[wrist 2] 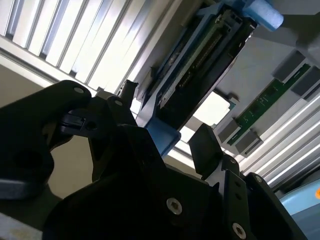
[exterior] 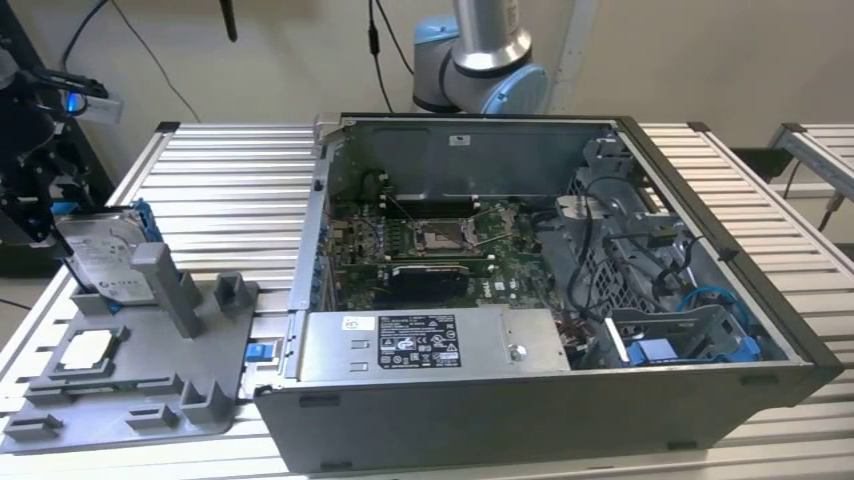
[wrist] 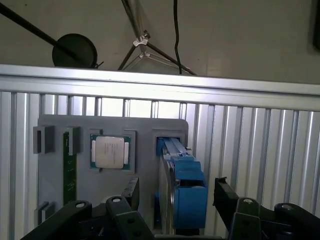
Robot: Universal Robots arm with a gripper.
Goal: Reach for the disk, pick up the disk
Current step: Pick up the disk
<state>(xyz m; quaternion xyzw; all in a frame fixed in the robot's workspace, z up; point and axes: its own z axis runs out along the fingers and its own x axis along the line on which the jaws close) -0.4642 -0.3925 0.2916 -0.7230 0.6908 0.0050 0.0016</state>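
1. The slatted metal surface [exterior: 227, 170] carries an open computer case [exterior: 534, 420] in its middle. At the exterior view's left it carries a grey fixture tray [exterior: 134, 395].
2. The disk [exterior: 104, 255] stands on edge in a slot at the far end of that tray, well apart from the case. Its labelled face is toward the exterior camera, and its long axis is roughly upright with a slight lean.
3. The hand [wrist: 176, 192] is right at the disk. In the first wrist view, the blue bracket [wrist: 189, 197] on the disk's thin edge lies directly between the two fingers [wrist: 131, 191]. The flat faces of the disk are turned toward the fingers.
4. The hand is spread apart, with one finger to each flat side of the disk. Both wrist views show a narrow gap on either side, so it holds nothing and is not clamped.
5. From this I judge the reach as good as done and the pick-up not yet made.
6. A small square chip [wrist: 109, 152] lies flat in the tray beside the disk's slot, clear of the fingers.
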